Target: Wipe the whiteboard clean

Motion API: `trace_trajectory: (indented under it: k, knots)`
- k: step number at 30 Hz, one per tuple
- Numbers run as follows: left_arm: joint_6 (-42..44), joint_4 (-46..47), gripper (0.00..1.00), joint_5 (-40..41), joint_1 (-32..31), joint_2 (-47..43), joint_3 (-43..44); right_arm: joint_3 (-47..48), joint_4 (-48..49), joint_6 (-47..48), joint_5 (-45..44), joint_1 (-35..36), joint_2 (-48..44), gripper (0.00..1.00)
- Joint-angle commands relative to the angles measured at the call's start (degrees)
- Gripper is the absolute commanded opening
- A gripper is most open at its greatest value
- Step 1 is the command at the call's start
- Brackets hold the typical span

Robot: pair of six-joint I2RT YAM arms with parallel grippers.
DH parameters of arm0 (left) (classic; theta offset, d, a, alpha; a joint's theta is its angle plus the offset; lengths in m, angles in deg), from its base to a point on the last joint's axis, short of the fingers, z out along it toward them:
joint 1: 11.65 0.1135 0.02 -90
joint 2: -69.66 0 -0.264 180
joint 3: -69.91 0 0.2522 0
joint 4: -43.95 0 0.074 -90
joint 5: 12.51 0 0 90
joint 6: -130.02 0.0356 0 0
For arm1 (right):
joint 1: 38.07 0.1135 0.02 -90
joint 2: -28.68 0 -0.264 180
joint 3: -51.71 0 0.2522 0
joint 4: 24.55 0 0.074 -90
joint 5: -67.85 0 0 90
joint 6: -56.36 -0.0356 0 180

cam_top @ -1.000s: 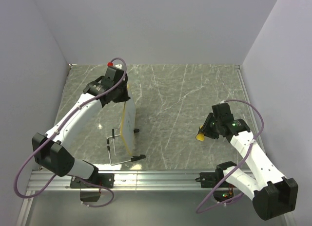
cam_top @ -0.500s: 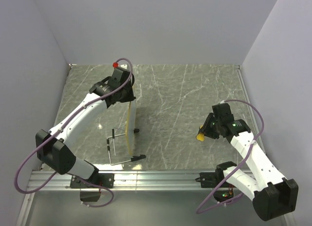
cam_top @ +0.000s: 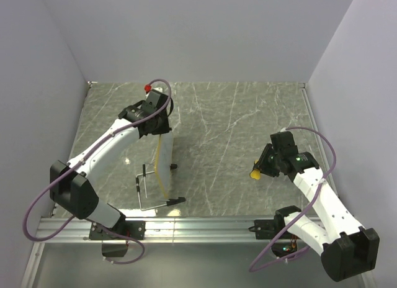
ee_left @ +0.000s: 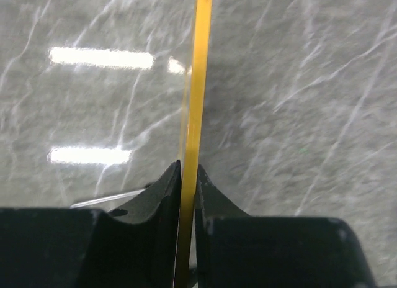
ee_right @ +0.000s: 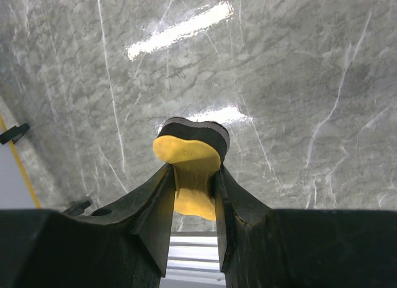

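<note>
The whiteboard (cam_top: 165, 159) stands nearly upright on edge at the left of the marble table, its yellow frame seen edge-on with black feet on the table. My left gripper (cam_top: 160, 128) is shut on the board's top edge; in the left wrist view the yellow frame (ee_left: 197, 83) runs straight up from between the jaws (ee_left: 188, 176). My right gripper (cam_top: 258, 170) is shut on the small yellow bone-shaped eraser (ee_right: 189, 167), which has a dark felt face, and holds it at the right, well apart from the board. The board's white face is visible only as a narrow strip.
A thin wire stand (cam_top: 149, 192) lies on the table just in front of the board. An aluminium rail (cam_top: 198, 226) runs along the near edge. Walls close the left, back and right sides.
My left gripper has moved down slightly at the board's top edge, the board still nearly upright. The right arm and eraser have not moved.
</note>
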Motion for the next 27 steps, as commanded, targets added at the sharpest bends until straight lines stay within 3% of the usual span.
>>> trace_trajectory:
  k: [1, 4, 6, 12, 22, 27]
  knots:
    - [0.17, -13.61, 0.15, -3.01, -0.37, 3.87, -3.77, -0.07, 1.72, 0.80, -0.26, -0.62, 0.18, 0.00]
    - [0.44, -15.45, 0.11, -3.19, -0.55, 5.36, -3.51, 0.02, 1.81, 0.97, -0.26, -0.70, 0.36, 0.00]
    - [0.52, -15.80, 0.00, -3.37, -0.55, 5.80, -3.86, 0.02, 1.98, 0.97, -0.17, -0.79, 0.44, 0.00]
    - [-1.23, -17.21, 0.00, 0.76, -0.55, 4.31, 0.09, 0.02, 2.51, 0.97, 0.09, -1.14, 0.80, 0.00]
    - [-5.80, -26.08, 0.00, 6.21, -0.55, 3.87, 21.62, -0.34, 3.65, 0.89, 0.79, -1.14, 1.50, 0.00]
    - [-10.98, -25.31, 0.00, 4.81, -0.81, -1.13, 16.55, -0.25, 3.92, 1.24, 0.79, -1.23, 1.76, 0.00]
